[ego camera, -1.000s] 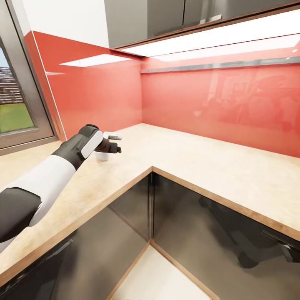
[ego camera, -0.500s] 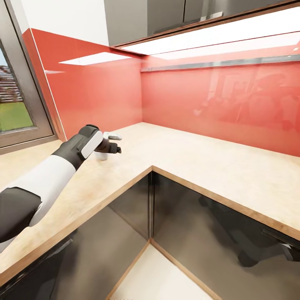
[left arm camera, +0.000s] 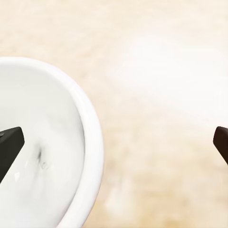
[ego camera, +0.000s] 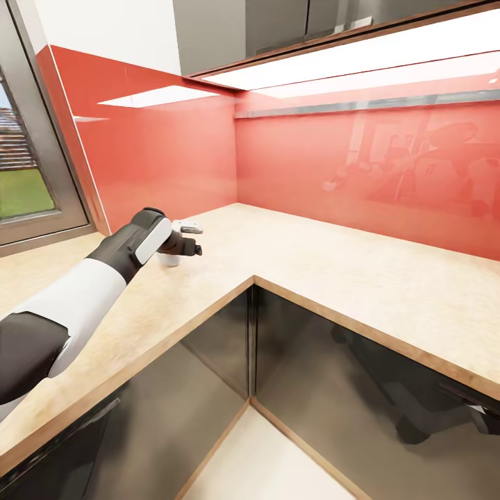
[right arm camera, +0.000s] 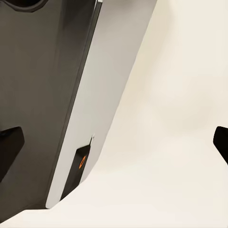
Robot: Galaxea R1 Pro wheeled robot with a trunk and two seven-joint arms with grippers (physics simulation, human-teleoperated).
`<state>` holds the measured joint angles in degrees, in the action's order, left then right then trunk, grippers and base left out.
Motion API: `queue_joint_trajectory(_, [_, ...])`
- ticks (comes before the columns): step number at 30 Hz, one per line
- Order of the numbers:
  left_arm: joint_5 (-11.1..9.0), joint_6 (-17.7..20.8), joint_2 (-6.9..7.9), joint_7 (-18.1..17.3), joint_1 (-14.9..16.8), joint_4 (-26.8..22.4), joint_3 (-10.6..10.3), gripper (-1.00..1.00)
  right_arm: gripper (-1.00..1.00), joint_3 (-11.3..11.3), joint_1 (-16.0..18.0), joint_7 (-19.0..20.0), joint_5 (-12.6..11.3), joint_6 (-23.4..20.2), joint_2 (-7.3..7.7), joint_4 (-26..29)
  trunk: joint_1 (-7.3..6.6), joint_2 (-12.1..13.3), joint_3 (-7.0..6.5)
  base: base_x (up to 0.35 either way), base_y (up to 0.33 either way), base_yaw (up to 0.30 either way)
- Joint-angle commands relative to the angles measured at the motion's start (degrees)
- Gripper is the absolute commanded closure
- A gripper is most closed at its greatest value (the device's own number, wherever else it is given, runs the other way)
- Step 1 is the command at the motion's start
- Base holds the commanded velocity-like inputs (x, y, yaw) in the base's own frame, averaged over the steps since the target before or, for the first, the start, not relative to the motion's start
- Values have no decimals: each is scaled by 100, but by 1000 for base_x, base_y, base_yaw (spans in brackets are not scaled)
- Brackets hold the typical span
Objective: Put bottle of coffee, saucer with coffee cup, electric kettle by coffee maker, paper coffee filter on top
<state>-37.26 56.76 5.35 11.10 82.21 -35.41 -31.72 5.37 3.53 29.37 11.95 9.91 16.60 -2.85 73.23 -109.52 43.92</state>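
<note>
little changed in the last second: your left claw (ego camera: 189, 238) stayed spread apart over the coffee cup (left arm camera: 45, 142) on the bench (ego camera: 326, 260), cup still ungrasped; right claw's state unclear

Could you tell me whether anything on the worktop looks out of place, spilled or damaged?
Nothing stands out. The coffee cup stands upright on the kitchen countertop beneath the open left tool, with no spill or crack showing. The countertop's surface looks clean.
</note>
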Motion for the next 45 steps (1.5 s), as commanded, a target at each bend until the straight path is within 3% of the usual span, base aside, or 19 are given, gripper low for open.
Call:
queue_joint_trajectory(1, [-62,10,10,50,5,-9,-37,-100,-100,44,12,-1,9,55,0,-20,-1,-3,5,0,0,0])
queue_joint_trajectory(4, [-62,10,12,50,5,-8,-37,-100,-100,43,10,-1,7,55,1,-21,-1,-3,5,0,0,0])
queue_joint_trajectory(5, [-62,10,12,50,5,-7,-37,100,-100,43,12,-1,7,55,1,-21,-1,-3,6,0,0,0])
queue_joint_trajectory(27, [-62,2,10,50,5,-19,-36,100,-100,44,15,3,7,49,1,-19,-1,-3,6,0,0,0])
queue_joint_trajectory(45, [-62,3,10,42,5,-123,-8,100,-100,45,14,-1,9,46,1,-19,-396,719,-318,0,0,0])
